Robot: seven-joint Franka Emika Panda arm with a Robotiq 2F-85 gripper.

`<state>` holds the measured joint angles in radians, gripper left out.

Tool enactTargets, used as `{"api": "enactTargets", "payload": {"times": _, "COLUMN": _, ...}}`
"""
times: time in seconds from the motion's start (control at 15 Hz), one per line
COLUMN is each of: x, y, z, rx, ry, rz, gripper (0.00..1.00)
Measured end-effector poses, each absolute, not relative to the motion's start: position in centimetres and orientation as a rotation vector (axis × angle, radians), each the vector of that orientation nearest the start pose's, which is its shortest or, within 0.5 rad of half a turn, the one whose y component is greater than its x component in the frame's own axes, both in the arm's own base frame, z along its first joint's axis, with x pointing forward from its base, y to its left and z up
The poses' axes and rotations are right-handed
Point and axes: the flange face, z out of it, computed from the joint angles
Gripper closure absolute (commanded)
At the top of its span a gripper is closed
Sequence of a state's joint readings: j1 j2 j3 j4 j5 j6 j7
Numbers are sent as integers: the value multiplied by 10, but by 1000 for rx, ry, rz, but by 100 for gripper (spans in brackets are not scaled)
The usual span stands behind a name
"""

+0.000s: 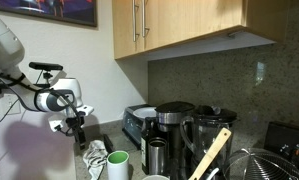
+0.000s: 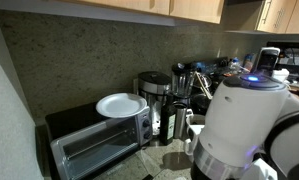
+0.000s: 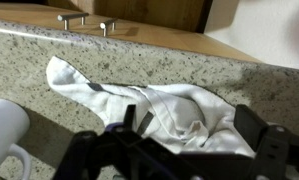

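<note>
Pincer (image 3: 179,150) hangs spread wide and empty over white cloth (image 3: 159,105) on granite table (image 3: 49,45), jaws far enough apart to straddle its bunched middle, white mug (image 3: 4,130) just beside.

White mug (image 1: 118,166): stood just beside the pincer (image 1: 77,128). Toaster oven (image 1: 139,124) bearing white plate (image 2: 121,104), coffee maker (image 1: 172,122), blender (image 1: 213,130): ranged farther beyond it.
</note>
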<state>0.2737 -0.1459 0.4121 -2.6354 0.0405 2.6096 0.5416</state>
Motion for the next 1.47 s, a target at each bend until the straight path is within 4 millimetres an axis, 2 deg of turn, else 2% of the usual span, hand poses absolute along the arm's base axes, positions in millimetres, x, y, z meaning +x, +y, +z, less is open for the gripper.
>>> {"api": "enactTargets", "payload": {"times": 0.2, "x": 335, "y": 277, "z": 278, "rx": -3050, "ry": -138, "rz": -348, "gripper": 0}}
{"api": "enactTargets", "payload": {"times": 0.33, "x": 334, "y": 275, "z": 271, "rx": -3011, "ry": -91, "rz": -447, "gripper": 0}}
{"api": "enactTargets", "payload": {"times": 0.6, "x": 344, "y": 264, "z": 280, "rx": -3000, "ry": -3, "rz": -617, "gripper": 0}}
{"api": "enactTargets", "payload": {"times": 0.87, "x": 340, "y": 276, "z": 281, "rx": -2986, "ry": 21, "rz": -748, "gripper": 0}}
{"api": "enactTargets", "payload": {"times": 1.13, "x": 331, "y": 297, "z": 250, "rx": -3005, "ry": 21, "rz": -822, "gripper": 0}}
{"api": "enactTargets", "payload": {"times": 1.47, "x": 340, "y": 314, "z": 192, "rx": -3052, "ry": 33, "rz": -905, "gripper": 0}}
